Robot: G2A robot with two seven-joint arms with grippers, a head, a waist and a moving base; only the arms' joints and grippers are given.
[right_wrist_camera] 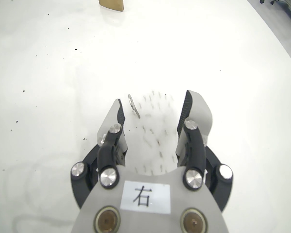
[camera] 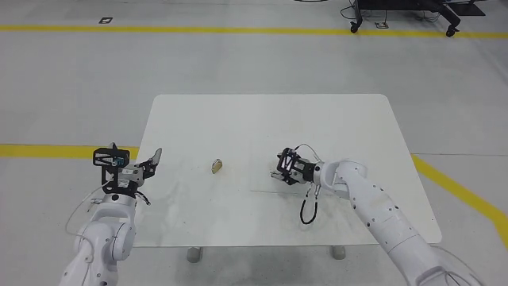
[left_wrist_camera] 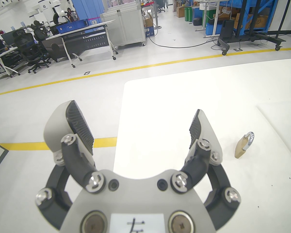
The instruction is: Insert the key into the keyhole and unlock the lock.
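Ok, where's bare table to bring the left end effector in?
Bare: the far half of the table beyond the padlock, and the strip between padlock and left end effector. Crowded only at the right end effector, around the key.

Top camera looks down from above on the whole white table (camera: 278, 127). The right wrist camera sits low, facing inward and down, the left one higher, facing level toward the far side of the room; all three views share the brass padlock (camera: 217, 165).

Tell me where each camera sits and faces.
Top view: above the arms, looking down at the white rectangular table; left arm and right arm show.
Left wrist view: on the left arm, at the table's edge, facing across it; open left jaws show.
Right wrist view: over the table, facing the small silver key by the open right jaws.
All share the brass padlock.
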